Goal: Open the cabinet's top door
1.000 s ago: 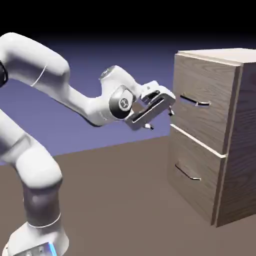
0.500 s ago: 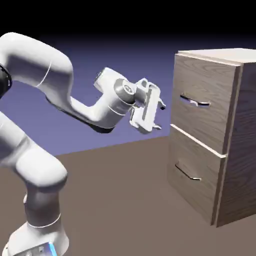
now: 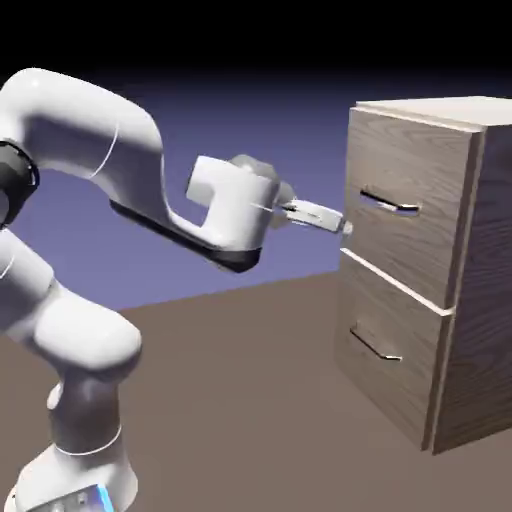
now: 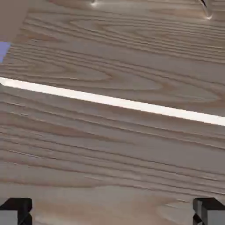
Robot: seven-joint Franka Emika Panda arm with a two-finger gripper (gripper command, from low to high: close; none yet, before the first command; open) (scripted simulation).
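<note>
The claw [image 3: 338, 222] is held wide open with nothing in it, and it has been turned since a second ago, so that it is now pointed flat at the cabinet [image 3: 425, 270]. The top door [image 3: 405, 205] is shut, and its silver handle [image 3: 389, 203] is not yet touched, though it is close.

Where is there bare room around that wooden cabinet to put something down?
The brown table lies bare between the robot's base and the cabinet. It is tight where the open gripper points at the top door, near its silver handle.
</note>
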